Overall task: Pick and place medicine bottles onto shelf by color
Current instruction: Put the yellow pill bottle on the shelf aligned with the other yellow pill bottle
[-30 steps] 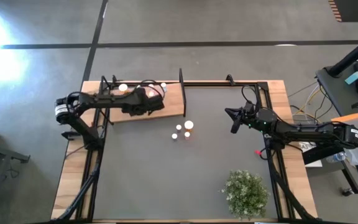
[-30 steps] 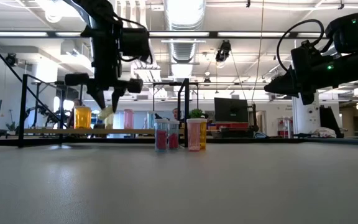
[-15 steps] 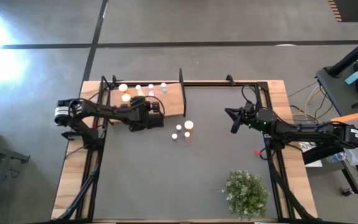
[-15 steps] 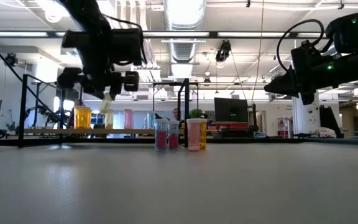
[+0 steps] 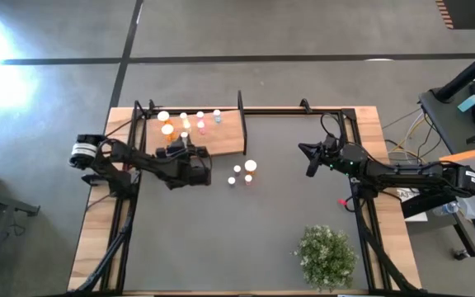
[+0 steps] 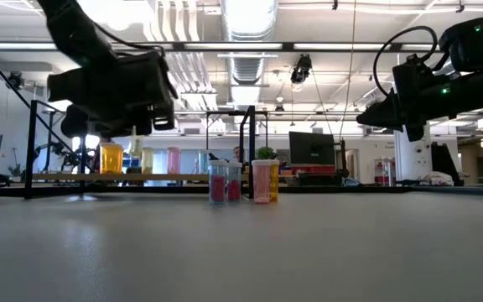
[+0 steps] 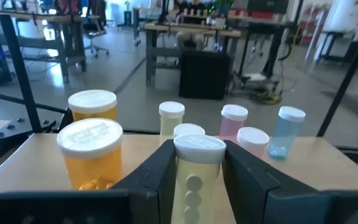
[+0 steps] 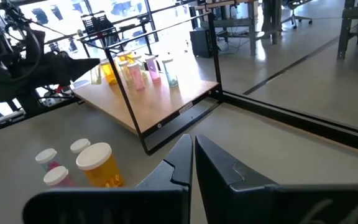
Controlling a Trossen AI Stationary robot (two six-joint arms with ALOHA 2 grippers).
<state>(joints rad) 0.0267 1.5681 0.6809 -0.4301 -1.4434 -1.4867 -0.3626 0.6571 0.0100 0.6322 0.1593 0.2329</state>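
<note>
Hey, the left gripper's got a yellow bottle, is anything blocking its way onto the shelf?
Nothing visible does. The left gripper, shut on the yellow bottle, faces the shelf. On the board, two yellow bottles stand straight ahead, flanked by orange bottles and pink bottles. The right gripper waits far off.

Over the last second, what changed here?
The left gripper turned and rose slightly, still shut on a yellow bottle. The right gripper, the bottles on the shelf and the four on the mat did not move.
</note>
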